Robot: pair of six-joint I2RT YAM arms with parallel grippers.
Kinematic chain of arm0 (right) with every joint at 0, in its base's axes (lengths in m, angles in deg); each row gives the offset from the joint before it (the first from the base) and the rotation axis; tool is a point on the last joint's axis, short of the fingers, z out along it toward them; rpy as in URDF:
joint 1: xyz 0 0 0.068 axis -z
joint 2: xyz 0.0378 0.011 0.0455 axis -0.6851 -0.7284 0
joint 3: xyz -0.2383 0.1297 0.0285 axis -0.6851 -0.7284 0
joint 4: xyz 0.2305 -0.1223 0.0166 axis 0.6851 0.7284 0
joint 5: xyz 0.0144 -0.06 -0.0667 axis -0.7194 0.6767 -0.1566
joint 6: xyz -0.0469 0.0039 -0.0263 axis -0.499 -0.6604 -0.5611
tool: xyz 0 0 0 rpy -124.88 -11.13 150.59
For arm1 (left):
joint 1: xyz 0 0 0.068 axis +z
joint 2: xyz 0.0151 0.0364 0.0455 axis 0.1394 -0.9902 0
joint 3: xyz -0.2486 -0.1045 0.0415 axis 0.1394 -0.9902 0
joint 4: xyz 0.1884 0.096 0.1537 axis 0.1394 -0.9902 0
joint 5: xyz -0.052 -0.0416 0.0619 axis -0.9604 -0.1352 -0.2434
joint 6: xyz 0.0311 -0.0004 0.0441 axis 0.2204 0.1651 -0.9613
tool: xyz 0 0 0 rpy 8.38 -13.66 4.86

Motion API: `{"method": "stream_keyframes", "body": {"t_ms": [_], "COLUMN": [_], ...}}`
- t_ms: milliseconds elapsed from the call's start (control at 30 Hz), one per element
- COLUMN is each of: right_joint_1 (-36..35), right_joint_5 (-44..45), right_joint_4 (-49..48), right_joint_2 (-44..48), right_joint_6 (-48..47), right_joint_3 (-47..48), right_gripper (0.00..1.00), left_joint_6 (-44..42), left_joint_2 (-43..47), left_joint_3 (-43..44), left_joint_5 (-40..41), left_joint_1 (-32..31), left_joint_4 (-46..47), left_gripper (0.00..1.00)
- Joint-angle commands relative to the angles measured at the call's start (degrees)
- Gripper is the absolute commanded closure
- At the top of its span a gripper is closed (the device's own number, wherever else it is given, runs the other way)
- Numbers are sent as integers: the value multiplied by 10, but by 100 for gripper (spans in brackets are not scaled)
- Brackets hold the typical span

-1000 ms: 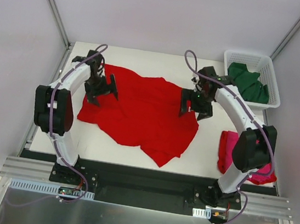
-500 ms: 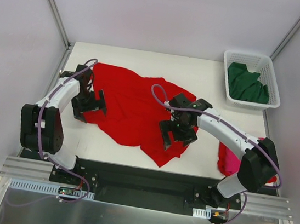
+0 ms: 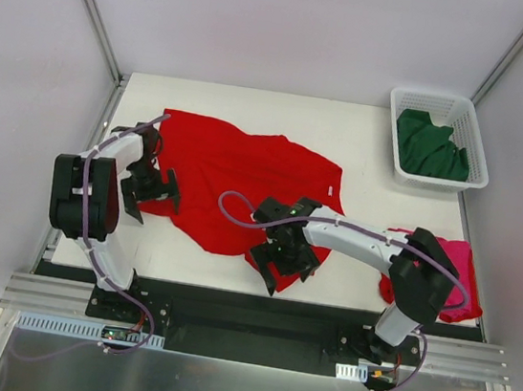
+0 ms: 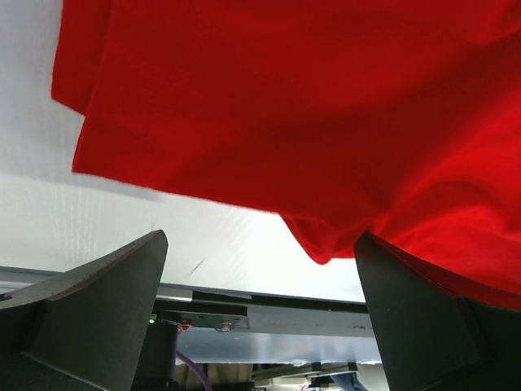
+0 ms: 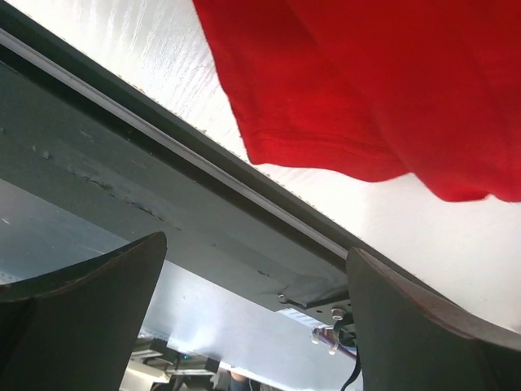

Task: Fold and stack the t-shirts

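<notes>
We see the bright red cotton t-shirt (image 3: 245,174) crumpled mid-tabletop. L gripper (image 3: 151,204) spread wide, empty, at its left edge — R gripper (image 3: 285,270) likewise, by its near hem. Magenta-pink t-shirt (image 3: 459,250) near-right corner; dark green t-shirt (image 3: 430,148) in white lattice basket (image 3: 434,95), far-right.

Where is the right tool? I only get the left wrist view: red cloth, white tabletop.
Observer: The right tool is open and empty above the near hem of the bright red cotton t-shirt.
Operator: Any other shirts?
Observer: A dark green cotton t-shirt lies crumpled in the white plastic lattice basket, far right corner.
Operator: Any more?
Observer: A magenta-pink cotton t-shirt lies at the table's right edge.
</notes>
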Motion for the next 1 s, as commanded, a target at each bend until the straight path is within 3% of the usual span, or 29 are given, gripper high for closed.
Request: {"method": "stream_keyframes", "body": {"t_ms": [0, 267, 700, 867, 967], "right_joint_1": [-17, -53, -120, -125, -125], "right_joint_5": [-18, 12, 195, 209, 197], "right_joint_4": [-4, -17, -53, -78, -79], "right_joint_2": [-22, -65, -149, -183, -199], "right_joint_6": [14, 25, 41, 47, 45], "right_joint_3": [8, 26, 71, 72, 74], "right_gripper": [4, 4, 3, 1, 7], "left_joint_6": [-6, -12, -13, -16, -18], "left_joint_2": [-29, -68, 47, 81, 89], "left_joint_3": [15, 39, -13, -29, -36], "left_joint_5": [17, 22, -5, 10, 28], "left_joint_1": [5, 9, 10, 9, 9], "left_joint_4": [-2, -3, -15, -19, -24], "left_gripper": [1, 1, 0, 1, 1]}}
